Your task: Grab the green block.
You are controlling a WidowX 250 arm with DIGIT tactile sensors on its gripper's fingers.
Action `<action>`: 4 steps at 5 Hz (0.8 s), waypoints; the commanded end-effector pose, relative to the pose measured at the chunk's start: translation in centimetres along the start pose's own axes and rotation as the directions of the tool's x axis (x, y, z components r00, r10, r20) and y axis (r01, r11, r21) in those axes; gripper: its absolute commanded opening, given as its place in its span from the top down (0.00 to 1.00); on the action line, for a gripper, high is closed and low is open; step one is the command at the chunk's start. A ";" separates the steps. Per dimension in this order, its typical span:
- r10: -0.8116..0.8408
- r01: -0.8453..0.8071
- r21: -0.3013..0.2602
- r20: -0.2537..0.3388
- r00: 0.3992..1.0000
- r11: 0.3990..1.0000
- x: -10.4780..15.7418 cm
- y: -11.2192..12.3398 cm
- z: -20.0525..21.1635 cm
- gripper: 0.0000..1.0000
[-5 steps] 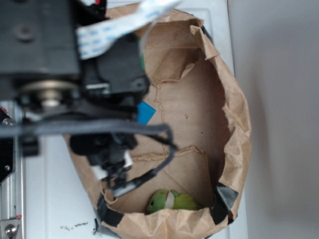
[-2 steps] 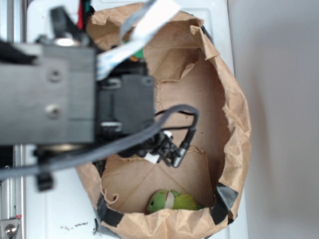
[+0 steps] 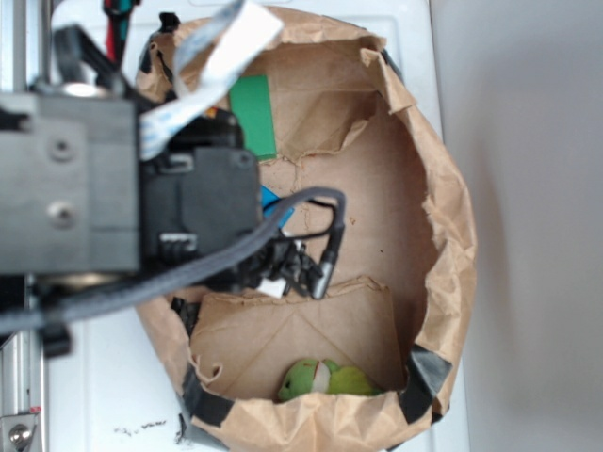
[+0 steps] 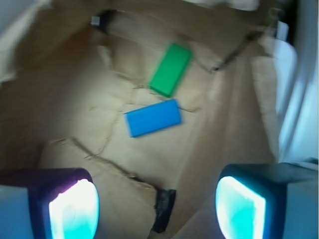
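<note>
The green block [image 4: 171,69] lies flat on the brown paper floor of the bag, tilted, in the upper middle of the wrist view. In the exterior view the green block [image 3: 252,116] shows just past the arm, near the bag's far end. My gripper [image 4: 157,206] is open, its two glowing fingertips [image 4: 75,211] wide apart at the bottom of the wrist view, with only paper between them. It hangs above the bag floor, short of both blocks. In the exterior view the arm's body hides the jaws.
A bright blue block [image 4: 153,118] lies between my gripper and the green block; the blue block [image 3: 271,203] peeks out beside the arm. A lime-green and white soft toy [image 3: 325,380] rests at the bag's near end. Crumpled paper bag walls [image 3: 450,217] ring everything.
The arm's body has shifted down the exterior view toward the bag's near end, then slightly left. The green block, hidden behind the arm before, now shows.
</note>
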State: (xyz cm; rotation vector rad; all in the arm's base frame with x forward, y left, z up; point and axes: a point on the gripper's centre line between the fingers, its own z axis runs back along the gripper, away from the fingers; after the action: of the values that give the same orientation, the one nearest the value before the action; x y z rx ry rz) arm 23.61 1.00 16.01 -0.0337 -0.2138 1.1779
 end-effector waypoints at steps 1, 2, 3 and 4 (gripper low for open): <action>0.008 -0.006 -0.046 0.039 0.999 0.999 0.9 -0.4 1.7 0.00; 0.008 -0.006 -0.046 0.039 0.999 0.999 0.9 -0.4 1.7 0.00; 0.008 -0.006 -0.046 0.039 0.999 0.999 0.9 -0.4 1.7 0.00; 0.144 -0.141 -0.044 0.077 0.986 0.989 3.2 -2.0 -0.7 0.00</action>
State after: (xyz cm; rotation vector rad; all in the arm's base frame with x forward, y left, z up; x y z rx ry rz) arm 26.45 2.29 13.93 -0.0116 -0.2357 1.3027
